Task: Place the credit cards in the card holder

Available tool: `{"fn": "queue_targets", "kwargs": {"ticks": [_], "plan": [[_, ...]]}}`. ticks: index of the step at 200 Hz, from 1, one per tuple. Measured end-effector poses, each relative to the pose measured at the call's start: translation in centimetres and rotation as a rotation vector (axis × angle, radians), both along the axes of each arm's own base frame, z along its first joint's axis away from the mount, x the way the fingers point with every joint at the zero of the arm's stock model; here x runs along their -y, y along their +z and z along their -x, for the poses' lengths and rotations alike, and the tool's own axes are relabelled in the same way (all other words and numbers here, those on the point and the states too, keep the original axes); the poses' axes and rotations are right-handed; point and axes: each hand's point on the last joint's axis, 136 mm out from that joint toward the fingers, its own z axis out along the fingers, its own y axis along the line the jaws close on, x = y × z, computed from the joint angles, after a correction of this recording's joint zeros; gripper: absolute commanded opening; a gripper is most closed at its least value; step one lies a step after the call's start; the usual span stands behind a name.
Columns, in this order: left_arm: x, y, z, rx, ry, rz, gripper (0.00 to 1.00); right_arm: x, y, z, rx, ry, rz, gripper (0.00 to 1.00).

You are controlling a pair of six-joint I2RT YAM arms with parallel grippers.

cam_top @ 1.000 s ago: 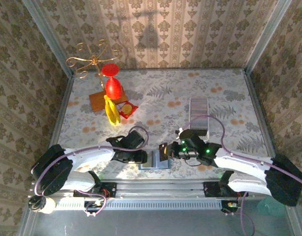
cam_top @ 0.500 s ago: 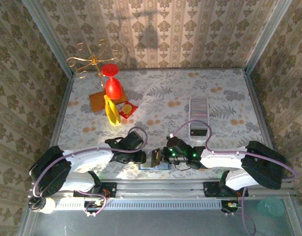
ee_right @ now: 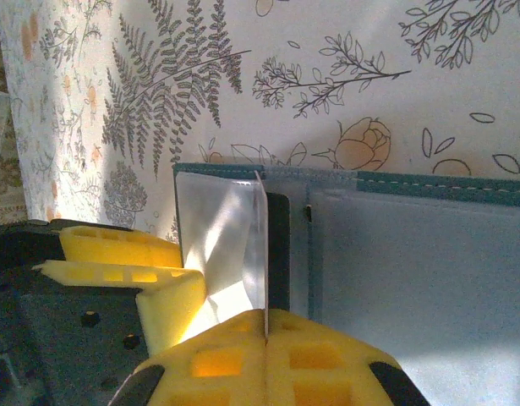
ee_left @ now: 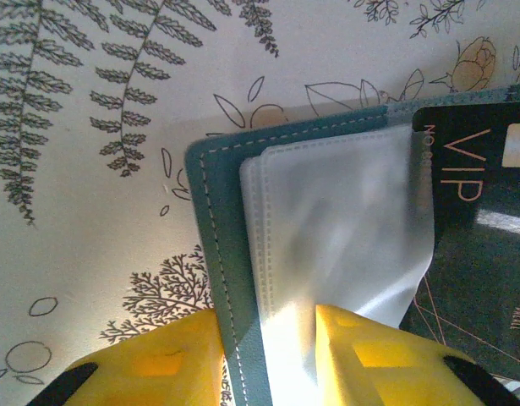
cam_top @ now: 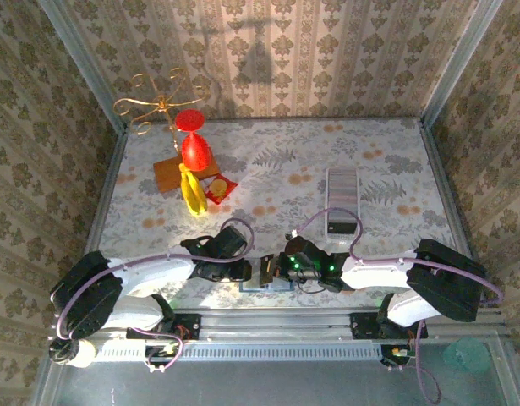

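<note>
Right end effector (ee_right: 265, 328) is closed on the VIP card (ee_left: 471, 211). Whether the left end effector (ee_left: 268, 340) is gripping the card holder (ee_left: 217, 254) cannot be told. Straight insertion is judged next.

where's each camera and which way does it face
top external: above and behind, looking down on the table; left arm and right arm reach the card holder.
left wrist: on that wrist, looking past its yellow fingers at the clear sleeve and VIP card.
right wrist: on that wrist, looking past yellow fingers shut on that card.
shared: all show the card holder.
</note>
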Motion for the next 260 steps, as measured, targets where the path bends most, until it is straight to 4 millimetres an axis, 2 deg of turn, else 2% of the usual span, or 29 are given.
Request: {"fn": "queue_targets", "kwargs": {"ticks": [79,152,260], "plan": [[0.1,0.0,-0.1,0.003,0.000,0.004,0.30,1.2,0.1,-0.5,0.046,-0.063,-0.006,0.00],[0.0,0.1,0.0,0.005,0.001,0.008,0.30,0.6,0.1,-1.1,0.053,-0.090,-0.039,0.00],[0.1,0.1,0.0,0.004,0.007,0.010,0.29,0.1,-0.5,0.6,-0.047,-0.040,-0.061,0.00]]}}
